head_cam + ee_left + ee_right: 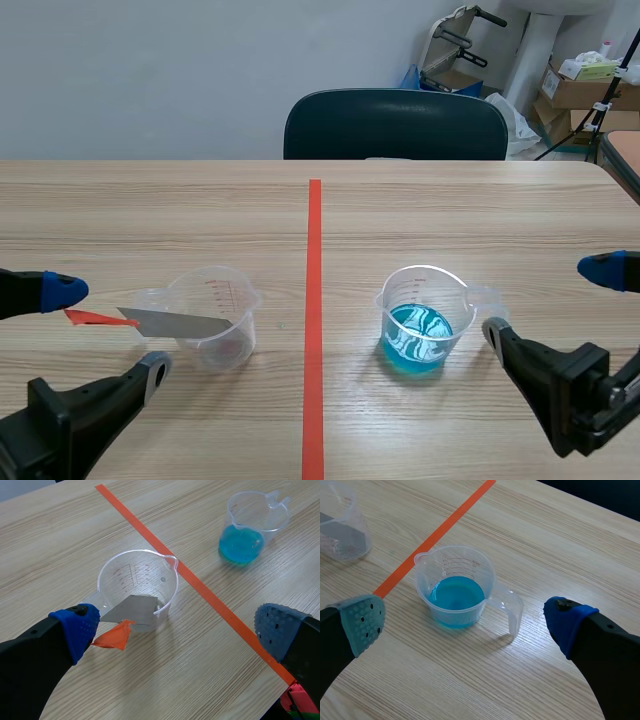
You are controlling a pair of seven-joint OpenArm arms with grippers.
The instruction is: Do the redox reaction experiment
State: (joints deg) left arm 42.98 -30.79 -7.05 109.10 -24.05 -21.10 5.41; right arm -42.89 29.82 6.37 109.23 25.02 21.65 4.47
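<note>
dark chair behind table; cardboard boxes stacked beyond it

Cannot read the red scale marks on the cup (too small in every view), nor those on the blue cup. Cannot make out part of the cup's near wall in the scene view, screened there by the strip. Cut off at the scene's edges, just past the fingers: left gripper and right gripper. Hidden behind the table: most of the chair. Clipped in the right wrist view: roughly half of the cup. Blurred and partly out of frame at the back: boxes.
</note>
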